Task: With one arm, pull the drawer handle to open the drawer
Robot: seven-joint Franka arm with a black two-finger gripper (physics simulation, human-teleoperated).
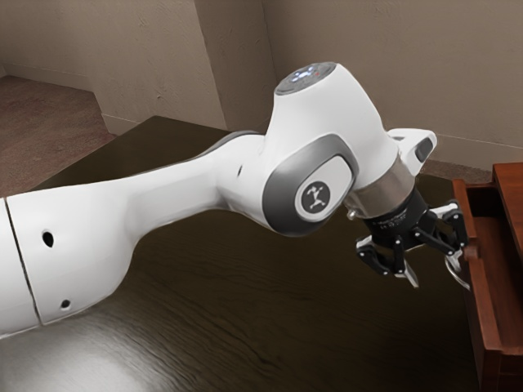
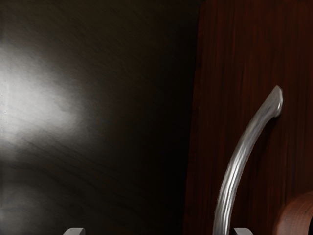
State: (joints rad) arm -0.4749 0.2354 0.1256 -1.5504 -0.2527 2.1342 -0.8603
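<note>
A reddish-brown wooden drawer (image 1: 474, 310) is at the exterior view's right edge. Its front panel (image 2: 254, 58) stands a little out from the cabinet body (image 1: 511, 196), with a dark gap behind it. A curved silver handle (image 2: 244, 147) runs across the panel. My black gripper (image 1: 433, 273) is open at the drawer front, its fingers spread wide. In the wrist view the handle passes between the fingers, close beside one fingertip (image 2: 243, 231). The other fingertip (image 2: 73, 231) hangs far off over the table. Nothing is clamped.
The drawer unit stands on a dark glossy wooden table (image 1: 245, 327). Beige walls and a brown floor (image 1: 41, 122) lie beyond the table's far edge. My white arm (image 1: 163, 212) stretches across the table from the exterior view's left.
</note>
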